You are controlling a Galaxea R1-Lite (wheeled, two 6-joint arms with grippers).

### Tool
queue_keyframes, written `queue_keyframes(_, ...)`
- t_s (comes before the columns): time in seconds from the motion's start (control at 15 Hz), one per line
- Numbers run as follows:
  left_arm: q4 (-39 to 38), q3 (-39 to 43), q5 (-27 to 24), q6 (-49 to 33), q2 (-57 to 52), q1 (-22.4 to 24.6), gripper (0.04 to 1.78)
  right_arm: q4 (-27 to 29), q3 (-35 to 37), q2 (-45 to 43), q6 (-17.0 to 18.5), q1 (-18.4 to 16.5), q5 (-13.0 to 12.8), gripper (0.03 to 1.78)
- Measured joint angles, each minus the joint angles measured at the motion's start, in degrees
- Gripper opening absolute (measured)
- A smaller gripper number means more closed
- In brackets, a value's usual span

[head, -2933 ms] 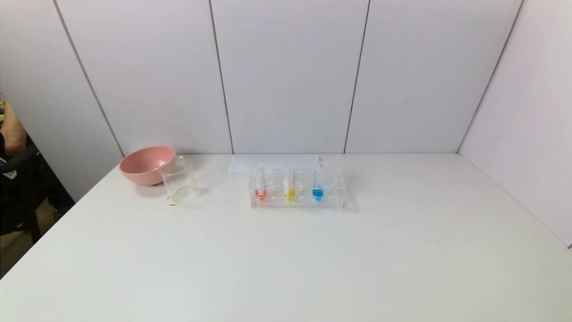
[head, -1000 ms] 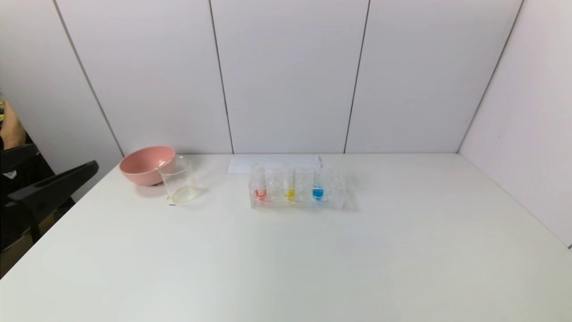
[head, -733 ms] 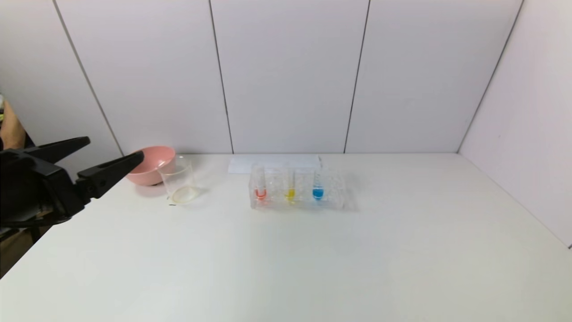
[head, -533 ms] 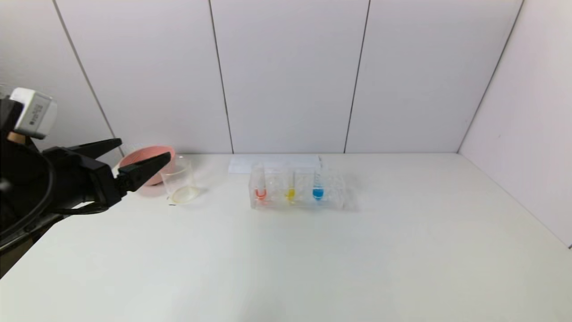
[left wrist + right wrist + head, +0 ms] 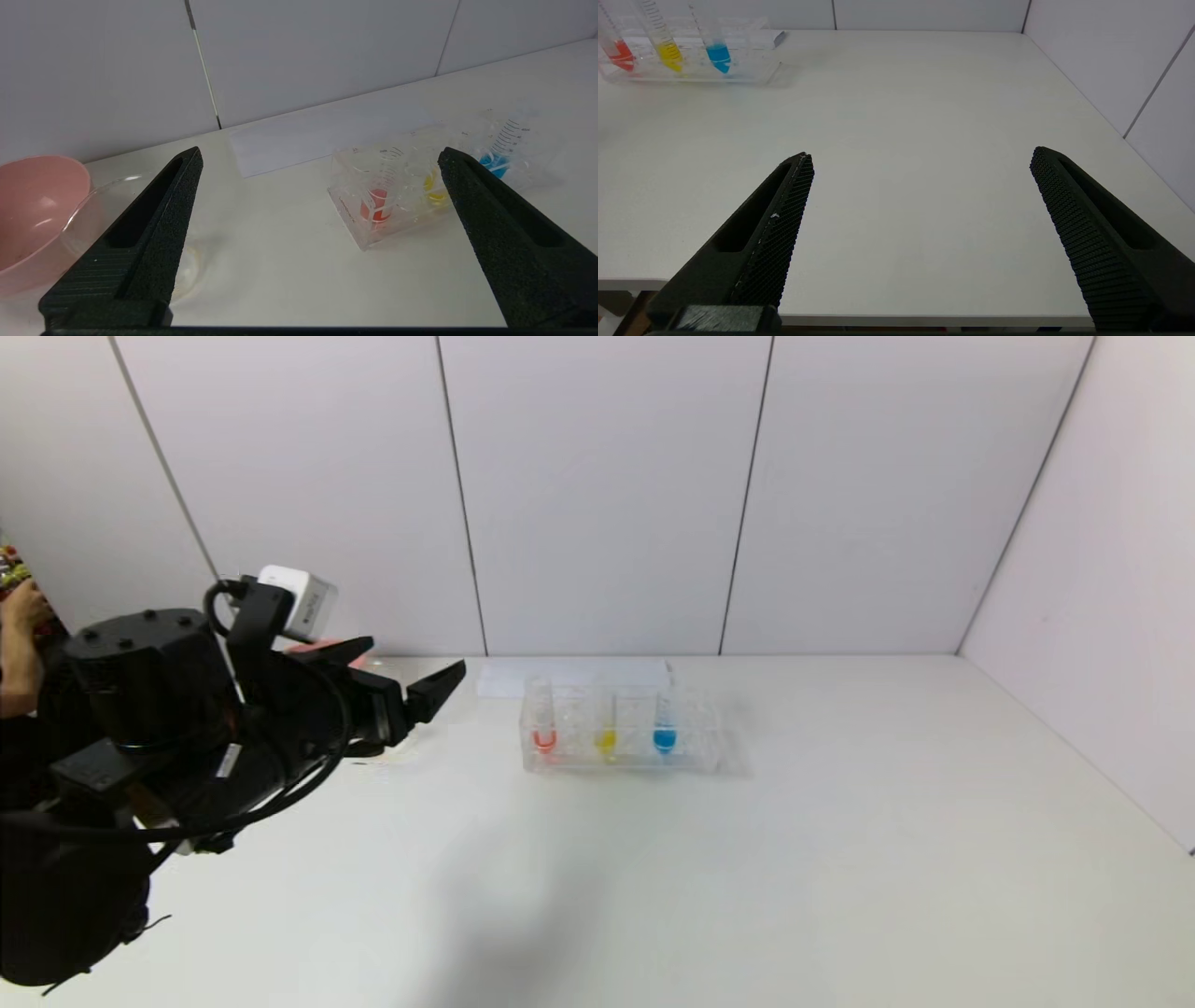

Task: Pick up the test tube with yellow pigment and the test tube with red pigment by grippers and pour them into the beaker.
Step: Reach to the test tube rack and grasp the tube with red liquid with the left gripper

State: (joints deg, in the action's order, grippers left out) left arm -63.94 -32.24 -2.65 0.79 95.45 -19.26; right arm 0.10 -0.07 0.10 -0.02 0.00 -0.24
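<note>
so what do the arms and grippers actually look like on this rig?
The left gripper has two black, tapered, wedge-shaped fingers with a rough textured face and a hollow slot along each. A small white box sits on top, with black cables looping over the round black arm casing. The right gripper has the same black fingers, with finely ribbed pads.

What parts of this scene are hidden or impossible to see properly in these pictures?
- Beaker: in the head view the left claw and arm cover it; in the left wrist view a finger hides part.
- Pink bowl: mostly behind the arm in the head view, cut by the edge in the left wrist view.
- Right claw: outside the head view.
- Yellow tube: partly behind a finger in the left wrist view.
</note>
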Motion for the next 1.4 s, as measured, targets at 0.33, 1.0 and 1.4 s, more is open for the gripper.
queue_keyframes(0.33, -9.7, -1.3, 3.1, -0.4, 9.8, -3.7, 1.76, 0.0, 0.0, 0.0, 0.0, 0.0, 0.0, 1.70)
queue_keyframes(1.0, -9.8, -8.3, 7.9, -0.5, 19.9, -8.9, 1.76, 0.0, 0.0, 0.0, 0.0, 0.0, 0.0, 1.70)
queue_keyframes(1.4, -13.6, -10.0, 12.1, -0.3, 25.1, -10.9, 1.76, 0.0, 0.0, 0.0, 0.0, 0.0, 0.0, 1.70)
